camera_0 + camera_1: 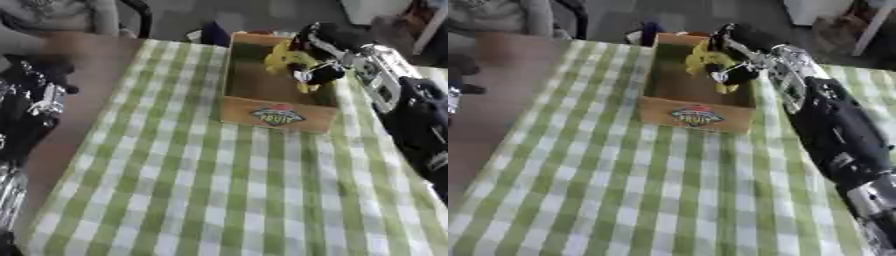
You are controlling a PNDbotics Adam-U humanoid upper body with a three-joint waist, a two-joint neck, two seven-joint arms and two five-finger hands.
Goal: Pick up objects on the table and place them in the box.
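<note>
A wooden box (276, 117) with a fruit label on its front stands at the far middle of the green checked tablecloth. My right hand (320, 70) reaches in from the right and hovers over the box's far right part, its fingers curled round a yellow object (284, 58). The object hangs above the box's inside. My left hand (39, 95) shows at the left edge over the bare table beside the cloth, blurred and holding nothing that I can make out.
The green and white checked cloth (227, 190) covers most of the table. A brown strip of bare table (83, 80) runs along the left. A dark blue thing (213, 32) stands just behind the box.
</note>
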